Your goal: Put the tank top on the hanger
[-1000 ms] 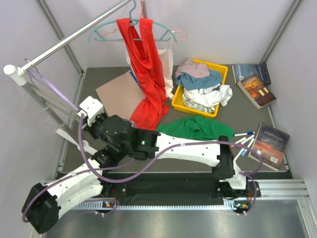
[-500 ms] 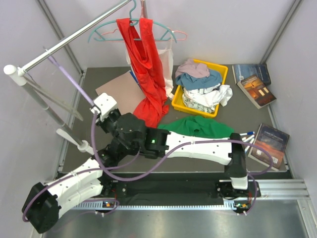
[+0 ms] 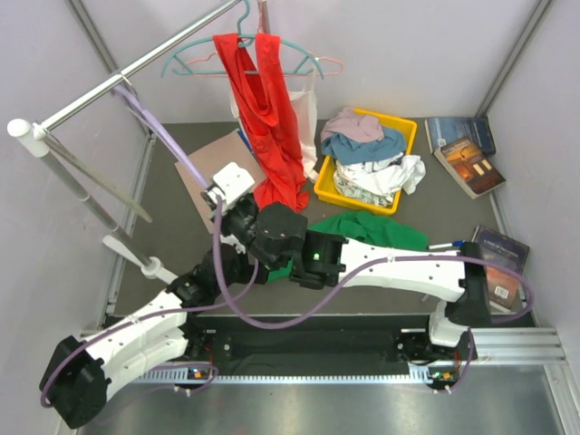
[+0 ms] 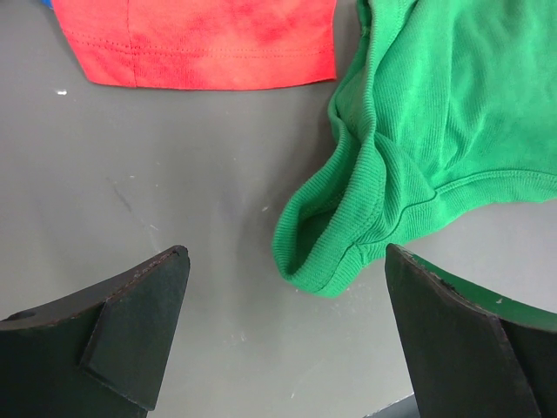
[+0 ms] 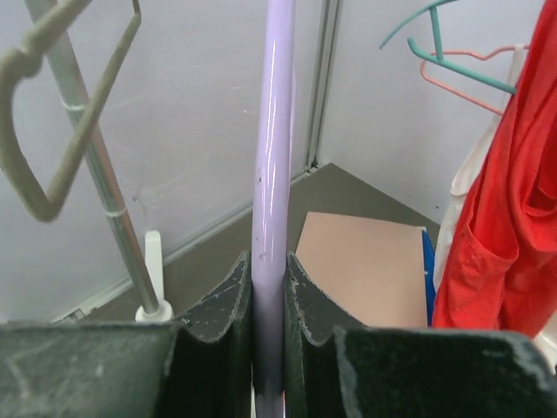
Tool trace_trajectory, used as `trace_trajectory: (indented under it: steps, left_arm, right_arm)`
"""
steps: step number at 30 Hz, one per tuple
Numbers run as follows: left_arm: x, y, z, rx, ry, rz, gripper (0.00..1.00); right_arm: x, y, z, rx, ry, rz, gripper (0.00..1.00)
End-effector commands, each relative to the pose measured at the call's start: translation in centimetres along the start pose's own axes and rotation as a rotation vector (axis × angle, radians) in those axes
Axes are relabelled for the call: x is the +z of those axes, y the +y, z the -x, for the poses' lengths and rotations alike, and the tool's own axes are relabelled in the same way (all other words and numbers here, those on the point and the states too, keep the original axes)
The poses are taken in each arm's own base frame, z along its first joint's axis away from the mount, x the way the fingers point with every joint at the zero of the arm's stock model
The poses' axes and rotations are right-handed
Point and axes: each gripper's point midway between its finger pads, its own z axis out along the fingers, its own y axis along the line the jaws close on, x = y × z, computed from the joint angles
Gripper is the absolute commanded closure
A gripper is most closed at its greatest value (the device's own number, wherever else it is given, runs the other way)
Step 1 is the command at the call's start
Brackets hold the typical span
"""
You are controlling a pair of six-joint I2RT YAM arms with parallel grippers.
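**Asker:** What is your right gripper doing?

**Robot:** My right gripper (image 5: 268,292) is clamped on the hanger (image 5: 271,165), a thin, pale lavender plastic one. In my right wrist view its bar runs straight up from between my two fingers, which press it from either side. From the top camera, my right arm reaches across to the left and the hanger (image 3: 163,136) slants up and away toward the metal rail (image 3: 172,47). I cannot tell whether its far end touches the rail.

**Asker:** And the left gripper?

**Robot:** My left gripper (image 4: 285,261) has its jaws wide apart and holds nothing. It points down at the grey table (image 4: 174,183). In the top view my right arm covers most of it.

**Asker:** Where is the tank top?

**Robot:** The tank top (image 4: 418,131), bright green, lies crumpled on the table. In the left wrist view one rolled, ribbed edge of it sits between my open left fingers, closer to the right one. From above, the tank top (image 3: 372,231) is near the middle of the table, just in front of a yellow bin (image 3: 405,136) of mixed clothes.

**Asker:** What else is nearby?

**Robot:** A red tank top (image 3: 272,127) hangs from the rail on a teal hanger (image 3: 304,57), with a pink hanger (image 3: 332,63) beside it. Its hem reaches the table just beside the green fabric. A brown cardboard sheet (image 3: 204,163) lies at the left, and books (image 3: 467,149) lie at the right.
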Motion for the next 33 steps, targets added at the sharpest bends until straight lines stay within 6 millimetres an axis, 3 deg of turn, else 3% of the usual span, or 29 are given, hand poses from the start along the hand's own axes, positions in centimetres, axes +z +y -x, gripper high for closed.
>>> trace_trajectory:
  steps: [1, 2, 3, 4, 6, 8, 9, 10, 12, 14, 15, 17, 18, 19, 20, 27, 29, 33]
  left_arm:
    - [-0.2, -0.1, 0.7, -0.011, -0.044, -0.011, 0.01]
    - [-0.2, -0.1, 0.6, -0.007, -0.042, -0.012, 0.01]
    - [-0.2, -0.2, 0.6, -0.006, -0.042, -0.015, 0.01]
    - [-0.2, -0.2, 0.6, -0.002, -0.040, -0.018, 0.01]
    - [-0.1, -0.4, 0.5, 0.006, -0.030, -0.025, 0.01]
    - [0.1, -0.6, 0.5, 0.023, -0.024, -0.036, 0.01]
    - [0.1, -0.6, 0.6, 0.028, -0.023, -0.036, 0.01]
    - [0.3, -0.6, 0.5, 0.036, -0.019, -0.033, 0.01]
    - [0.5, -0.8, 0.8, 0.046, -0.020, -0.036, 0.01]
    - [0.8, -1.0, 1.0, 0.064, -0.017, -0.039, 0.01]
    - [0.9, -1.2, 1.3, 0.071, -0.022, -0.045, 0.01]
    - [1.2, -2.1, 2.2, 0.091, -0.045, -0.080, 0.01]
    - [1.3, -2.5, 2.4, 0.097, -0.049, -0.095, 0.01]
    - [1.6, -2.8, 2.6, 0.115, -0.047, -0.109, 0.02]
    - [1.7, -3.5, 3.1, 0.121, -0.063, -0.139, 0.02]
    - [2.1, -6.6, 3.6, 0.187, -0.057, -0.294, 0.09]
    - [2.2, -6.7, 3.5, 0.200, -0.051, -0.304, 0.09]
    - [2.7, -6.8, 2.7, 0.215, -0.005, -0.309, 0.21]
  right_arm:
    - [-3.8, -4.8, 4.7, 0.095, -0.097, -0.077, 1.00]
    - [-4.4, -5.3, 4.3, 0.099, -0.090, -0.086, 1.00]
    - [-5.1, -5.6, 2.6, 0.085, -0.060, -0.088, 1.00]
    - [-6.3, -6.5, 3.6, 0.110, -0.078, -0.091, 1.00]
    - [-7.6, -7.2, 2.1, 0.101, -0.045, -0.097, 1.00]
    - [-9.5, -8.8, 2.2, 0.120, -0.034, -0.117, 1.00]
    - [-10.3, -9.1, 0.4, 0.111, 0.002, -0.125, 1.00]
    - [-11.6, -10.3, 0.5, 0.114, 0.013, -0.144, 1.00]
    - [-13.1, -12.4, -2.2, 0.099, 0.077, -0.213, 1.00]
    - [-15.3, -14.6, -3.4, 0.130, 0.112, -0.255, 1.00]
    - [-16.0, -15.8, -5.7, 0.148, 0.153, -0.291, 1.00]
    - [-18.2, -17.7, -7.1, 0.171, 0.181, -0.317, 1.00]
    - [-19.0, -18.5, -9.3, 0.188, 0.216, -0.344, 1.00]
    - [-20.3, -19.2, -9.9, 0.201, 0.229, -0.355, 1.00]
    - [-21.0, -19.5, -12.0, 0.200, 0.268, -0.366, 1.00]
    - [-24.9, -20.0, -17.2, 0.331, 0.366, -0.402, 1.00]
    - [-25.5, -20.2, -17.8, 0.345, 0.368, -0.412, 1.00]
    - [-26.0, -20.3, -18.1, 0.384, 0.356, -0.420, 1.00]
